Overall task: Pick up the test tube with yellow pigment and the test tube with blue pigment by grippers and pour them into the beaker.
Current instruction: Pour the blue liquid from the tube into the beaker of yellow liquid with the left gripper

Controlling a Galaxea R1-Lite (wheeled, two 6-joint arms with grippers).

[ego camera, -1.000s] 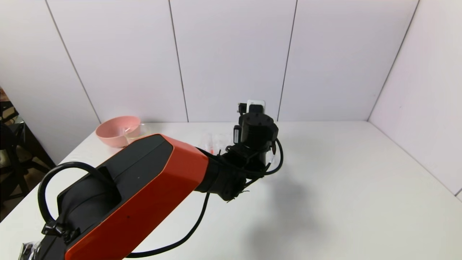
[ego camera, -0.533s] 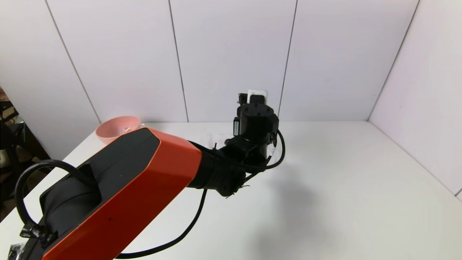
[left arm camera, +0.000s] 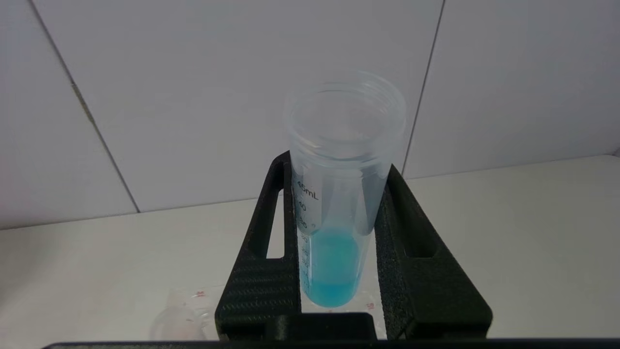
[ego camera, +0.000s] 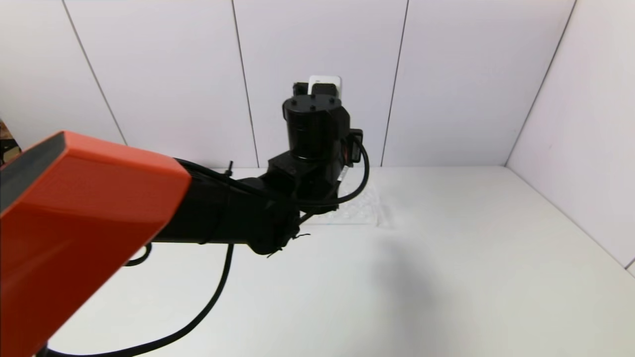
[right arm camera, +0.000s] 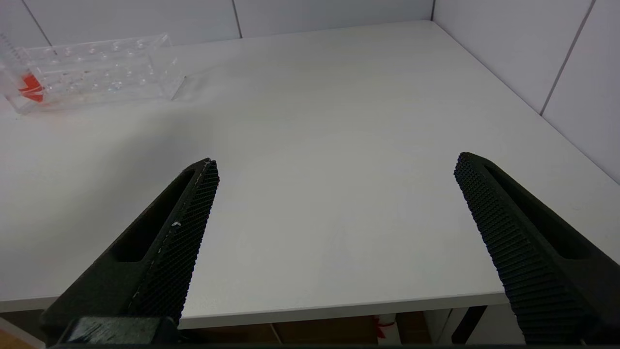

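Note:
My left gripper (left arm camera: 337, 165) is shut on the test tube with blue pigment (left arm camera: 339, 203), a clear graduated tube held upright with its open mouth up. Blue liquid (left arm camera: 332, 271) fills its rounded tip, which hangs above the clear rack (left arm camera: 193, 303). In the head view the raised left wrist (ego camera: 313, 134) hides the tube and the fingers. My right gripper (right arm camera: 336, 160) stands open with nothing in it, low over the table's near edge. The test tube with yellow pigment and the beaker are out of view; the left arm covers the table's far left.
A clear plastic rack (ego camera: 359, 208) lies on the white table (ego camera: 446, 272) near the back wall. In the right wrist view the rack (right arm camera: 92, 72) holds a red-tipped tube (right arm camera: 30, 85). White walls close the back and right sides.
The left arm has risen and swung left with the wrist lifting well above the table. It now covers the pink bowl that showed at the far left before.

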